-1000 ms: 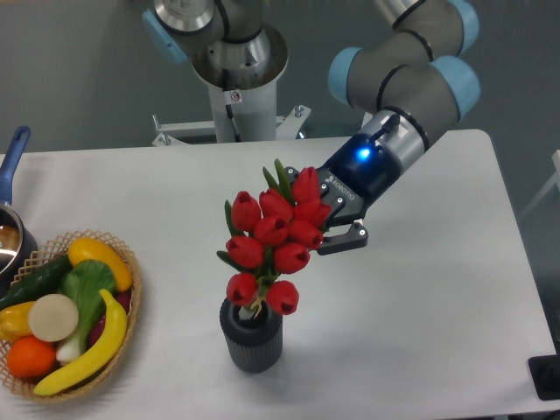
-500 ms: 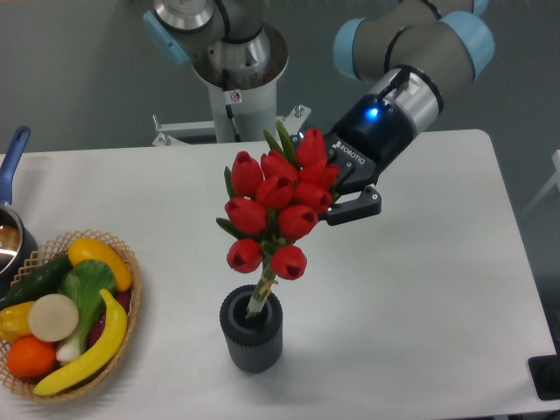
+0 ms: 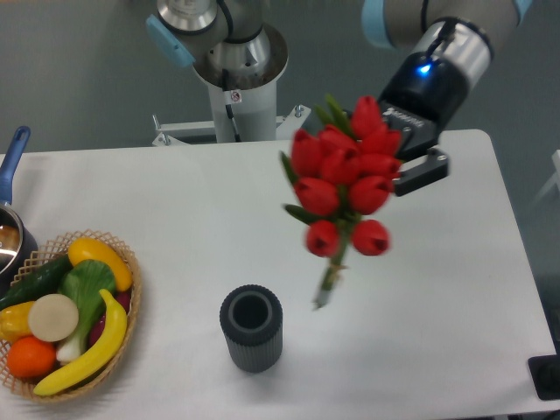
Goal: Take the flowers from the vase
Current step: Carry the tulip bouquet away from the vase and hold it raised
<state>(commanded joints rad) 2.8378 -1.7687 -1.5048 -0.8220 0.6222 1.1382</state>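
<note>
The flowers (image 3: 343, 179), a bunch of red tulip buds with green leaves and pale stems, hang in the air above the table, slightly blurred. My gripper (image 3: 395, 171) is shut on the bunch from the right, at the height of the upper buds. The stem ends (image 3: 325, 289) dangle free, up and to the right of the vase. The vase (image 3: 251, 327), dark grey and ribbed, stands upright near the table's front edge with its round mouth showing nothing inside.
A wicker basket (image 3: 133, 302) of toy fruit and vegetables sits at the front left. A pot with a blue handle (image 3: 10, 166) is at the left edge. The arm's base column (image 3: 233, 74) rises behind the table.
The gripper has risen and moved right with the flowers. Their stems have come fully out of the vase, which has stayed in place.
</note>
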